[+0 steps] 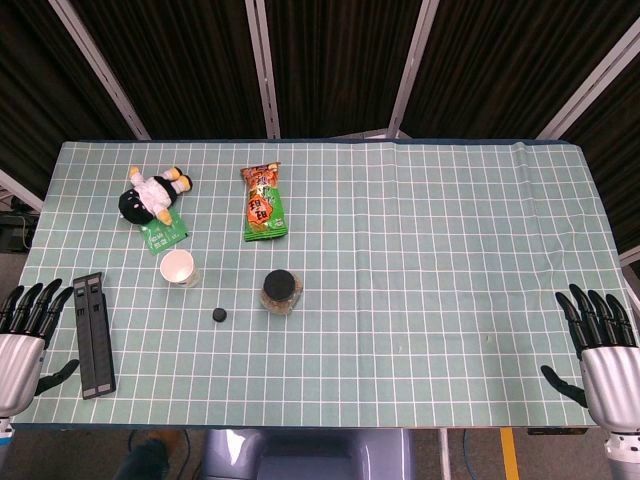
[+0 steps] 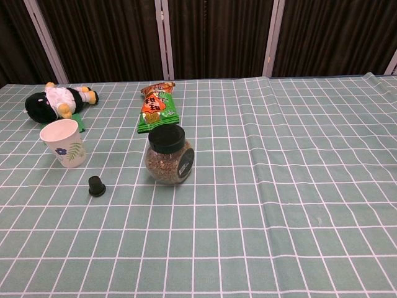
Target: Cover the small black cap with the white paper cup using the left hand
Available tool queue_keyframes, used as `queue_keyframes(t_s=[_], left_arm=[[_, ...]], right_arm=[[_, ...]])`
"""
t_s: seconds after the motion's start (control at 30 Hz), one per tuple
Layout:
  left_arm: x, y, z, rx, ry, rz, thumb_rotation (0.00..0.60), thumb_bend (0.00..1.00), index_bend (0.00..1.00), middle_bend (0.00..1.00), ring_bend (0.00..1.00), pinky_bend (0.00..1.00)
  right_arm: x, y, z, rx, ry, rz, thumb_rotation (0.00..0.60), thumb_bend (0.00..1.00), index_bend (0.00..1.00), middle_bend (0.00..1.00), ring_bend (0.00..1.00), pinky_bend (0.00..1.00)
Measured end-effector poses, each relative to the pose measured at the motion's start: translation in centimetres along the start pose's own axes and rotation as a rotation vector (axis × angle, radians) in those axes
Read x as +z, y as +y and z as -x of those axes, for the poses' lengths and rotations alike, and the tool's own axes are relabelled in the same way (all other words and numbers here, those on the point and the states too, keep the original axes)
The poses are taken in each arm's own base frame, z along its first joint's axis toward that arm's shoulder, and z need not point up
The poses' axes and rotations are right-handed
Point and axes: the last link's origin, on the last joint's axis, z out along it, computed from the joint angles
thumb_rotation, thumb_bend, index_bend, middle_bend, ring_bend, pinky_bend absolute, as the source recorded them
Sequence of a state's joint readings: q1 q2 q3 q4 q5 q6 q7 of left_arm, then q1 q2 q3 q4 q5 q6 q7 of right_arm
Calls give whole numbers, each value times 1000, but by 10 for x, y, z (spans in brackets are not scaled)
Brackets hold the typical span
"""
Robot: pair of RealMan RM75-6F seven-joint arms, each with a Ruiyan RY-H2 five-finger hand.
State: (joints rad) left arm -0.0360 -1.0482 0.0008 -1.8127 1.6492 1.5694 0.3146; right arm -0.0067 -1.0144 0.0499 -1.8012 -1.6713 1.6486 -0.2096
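The small black cap (image 1: 219, 315) (image 2: 96, 185) lies on the checked tablecloth, left of centre. A white paper cup (image 1: 178, 268) (image 2: 63, 143) with a flower print stands upright, mouth up, a little behind and left of the cap. At the table's front-left edge my left hand (image 1: 25, 335) rests open with fingers spread, well away from the cup. By the front-right edge sits my right hand (image 1: 600, 345), open too. Neither hand shows in the chest view.
A glass jar with a black lid (image 1: 281, 292) (image 2: 169, 156) stands just right of the cap. A snack bag (image 1: 263, 203) (image 2: 157, 107) and a plush toy (image 1: 152, 194) (image 2: 57, 99) on a green packet lie further back. A black folding stand (image 1: 94, 335) lies beside my left hand.
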Motion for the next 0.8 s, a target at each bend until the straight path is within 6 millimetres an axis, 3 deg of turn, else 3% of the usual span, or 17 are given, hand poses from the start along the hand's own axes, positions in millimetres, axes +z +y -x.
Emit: queue_keyframes(t_s=[0.27,0.4,0.8], left_arm=[[5,-2,3,10,-5,3,600,0,0,0,0,0],[23,2,12,41,-12,50,600,0,0,0,0,0],[147,52,89,438,-119,326,600,0,0,0,0,0]], right_arm=[[0,0,-2,14,4,0,600,0,0,0,0,0],[3,0,-2,21,6,4,600,0,0,0,0,0],[22,6,13,-6,-40,55,600,0,0,0,0,0]])
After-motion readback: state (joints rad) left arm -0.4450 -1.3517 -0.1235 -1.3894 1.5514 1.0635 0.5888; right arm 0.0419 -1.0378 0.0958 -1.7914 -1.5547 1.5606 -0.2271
